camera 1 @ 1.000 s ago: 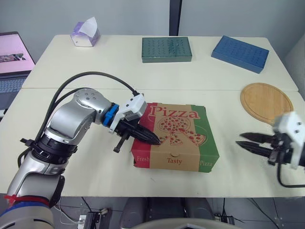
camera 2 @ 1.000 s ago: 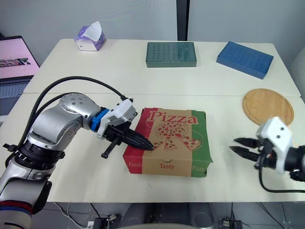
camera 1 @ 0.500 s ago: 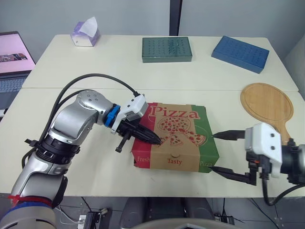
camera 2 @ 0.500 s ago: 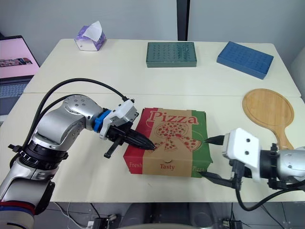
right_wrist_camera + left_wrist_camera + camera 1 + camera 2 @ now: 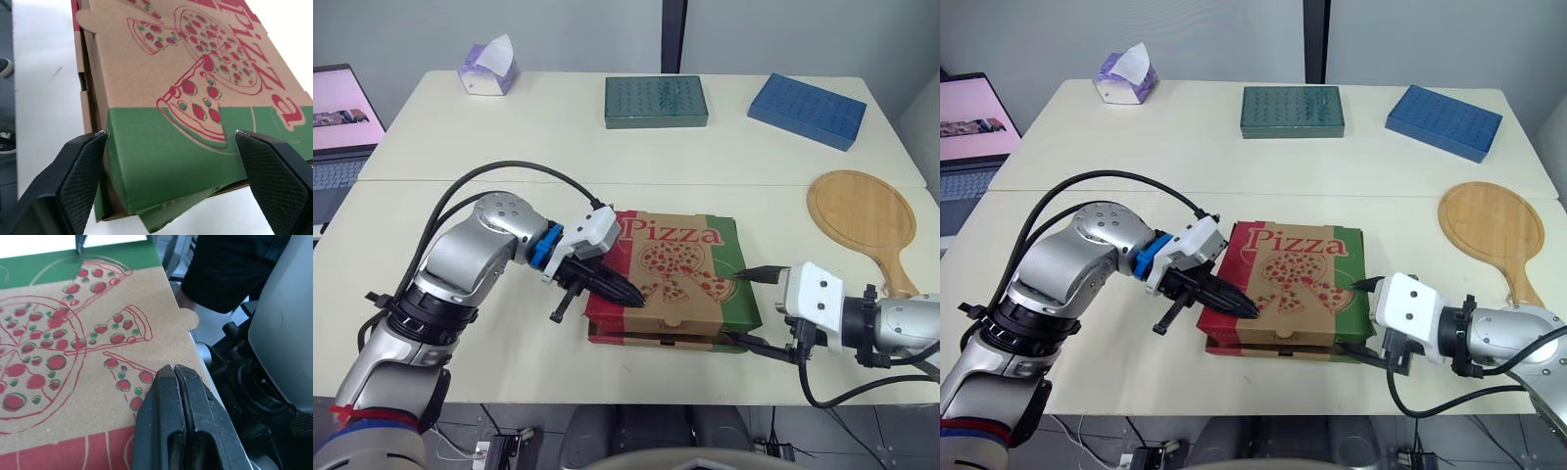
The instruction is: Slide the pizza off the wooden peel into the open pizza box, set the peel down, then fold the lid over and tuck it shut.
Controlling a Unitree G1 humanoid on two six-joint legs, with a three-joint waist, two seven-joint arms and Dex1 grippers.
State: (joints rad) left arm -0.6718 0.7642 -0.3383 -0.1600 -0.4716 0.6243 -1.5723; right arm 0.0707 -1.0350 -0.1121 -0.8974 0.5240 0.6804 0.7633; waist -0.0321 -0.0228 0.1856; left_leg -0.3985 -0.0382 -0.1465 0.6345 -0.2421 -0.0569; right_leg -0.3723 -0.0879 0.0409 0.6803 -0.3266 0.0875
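The pizza box lies near the table's front edge with its printed lid folded down. The lid's front edge sits a little above the base, and a green flap pokes out at the right front corner. My left gripper is shut, its tip pressing on the lid's left front part. My right gripper is open wide at the box's right side, its fingers flanking the green edge of the lid. The round wooden peel lies flat on the table at the right, with no pizza on it.
At the back of the table stand a tissue box, a green box and a blue box. A laptop sits on the far left. The left arm's black cable arcs over the table.
My right gripper has swung in from the right, opened wide and now straddles the box's right side. The lid's front panel, earlier facing me, has dropped out of sight. The left gripper slid slightly forward.
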